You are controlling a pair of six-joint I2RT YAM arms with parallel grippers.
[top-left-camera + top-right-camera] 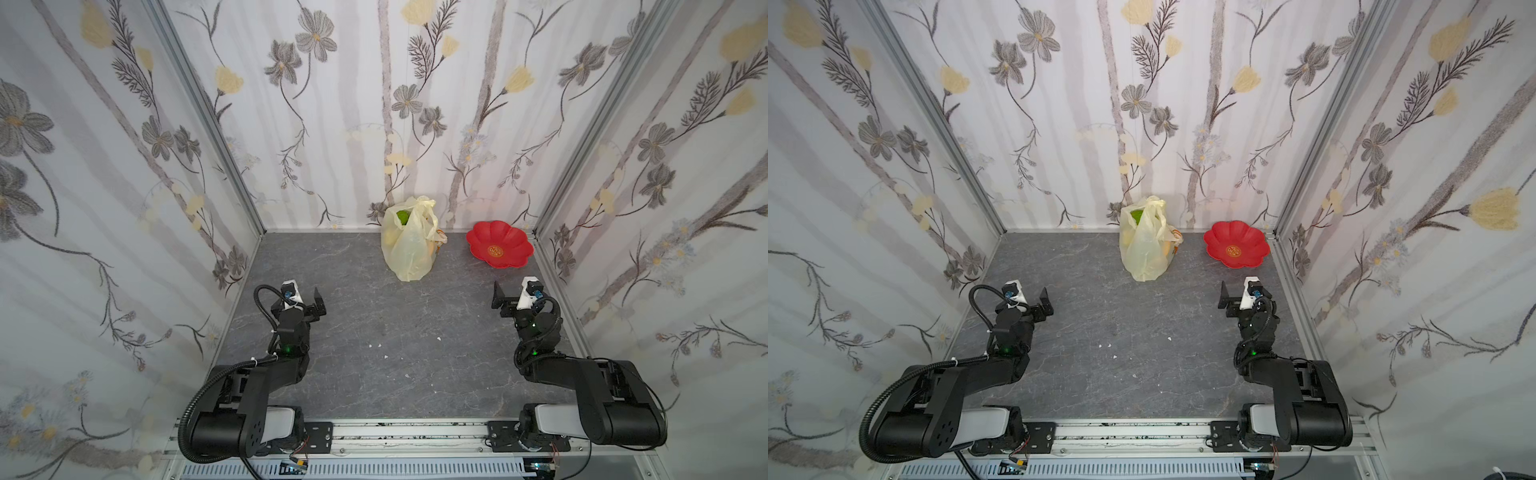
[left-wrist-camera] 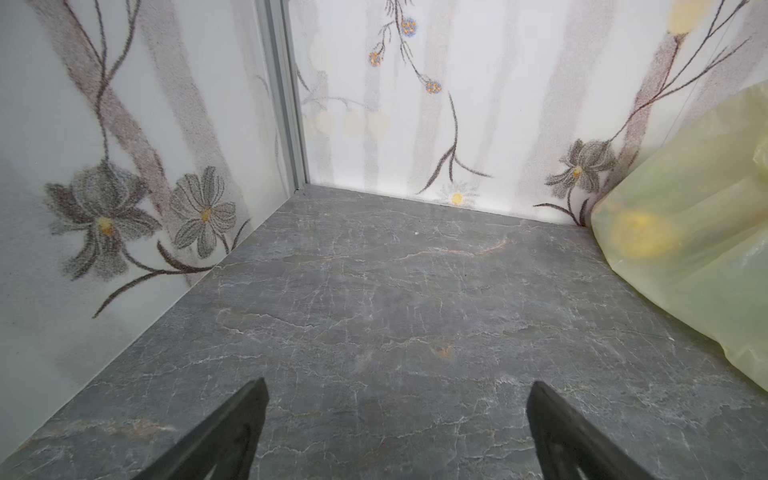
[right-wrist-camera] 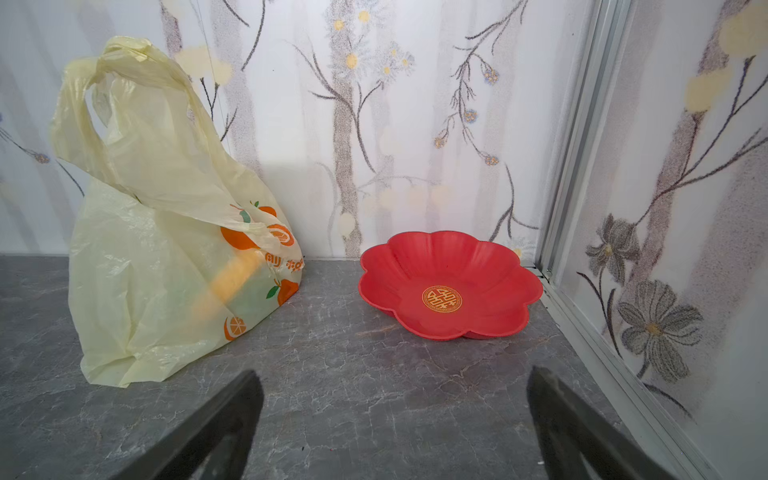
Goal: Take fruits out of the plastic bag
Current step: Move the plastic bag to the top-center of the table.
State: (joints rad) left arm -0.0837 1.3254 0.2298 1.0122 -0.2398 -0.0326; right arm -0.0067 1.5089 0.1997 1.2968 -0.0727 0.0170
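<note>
Your left end effector [image 2: 397, 399] and right end effector [image 3: 395, 390] sit released and empty, the plastic bag [image 1: 409, 245] stands far back on the desk [image 1: 374, 332], fruits [image 1: 402, 217] seemingly inside: pinch its thin film low and you'll topple it.

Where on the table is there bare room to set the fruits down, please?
Bare: the wide table stretch between left gripper, right gripper and plastic bag, save white crumbs; also the far corner left of the bag. Crowded: far right, where bag and red plate leave a narrow gap.
</note>
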